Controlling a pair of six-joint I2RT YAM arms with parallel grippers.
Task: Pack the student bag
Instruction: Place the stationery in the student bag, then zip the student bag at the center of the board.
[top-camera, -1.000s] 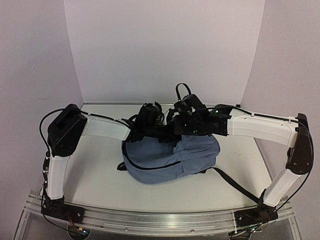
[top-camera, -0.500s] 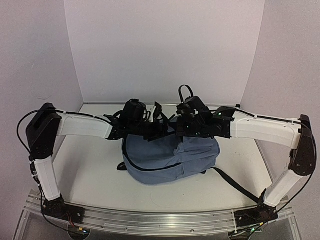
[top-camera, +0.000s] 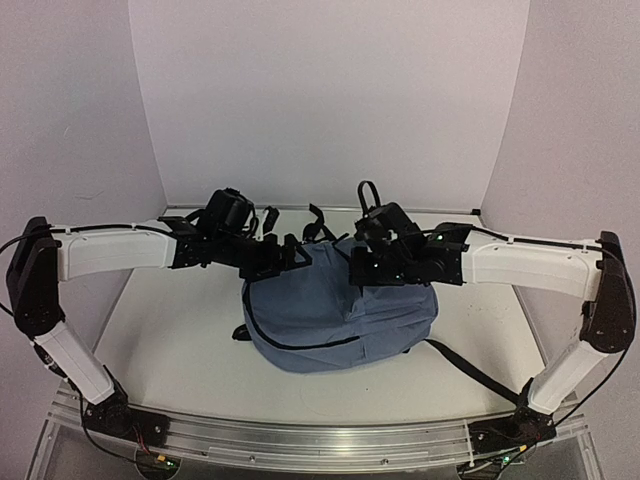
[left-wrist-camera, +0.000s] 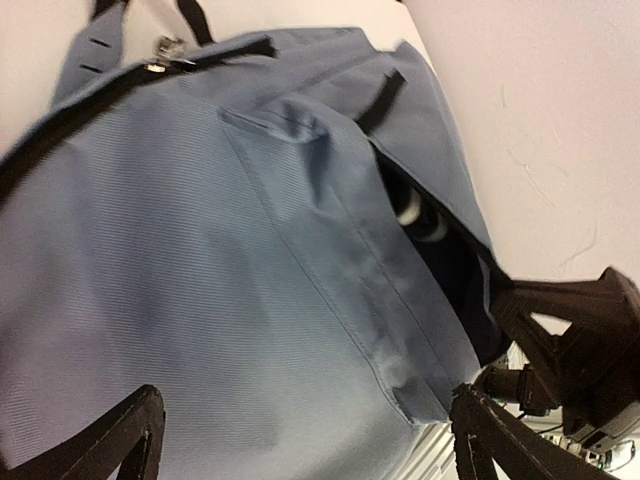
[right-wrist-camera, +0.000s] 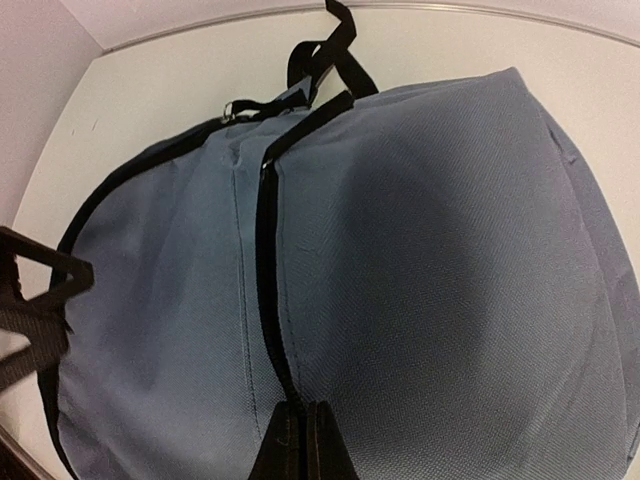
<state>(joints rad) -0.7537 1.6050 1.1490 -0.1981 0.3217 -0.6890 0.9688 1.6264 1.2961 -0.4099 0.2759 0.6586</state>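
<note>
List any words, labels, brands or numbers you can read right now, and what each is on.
None can be read.
The student bag shows plain blue fabric, black zippers and straps, with no logo or tag in any view.
The left arm and right arm show no legible markings.

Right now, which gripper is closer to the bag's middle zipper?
Right. The right gripper, shut, has its tips at the middle zipper on the student bag. The left gripper, open, hovers over the bag's side panel, clear of that zipper.
</note>
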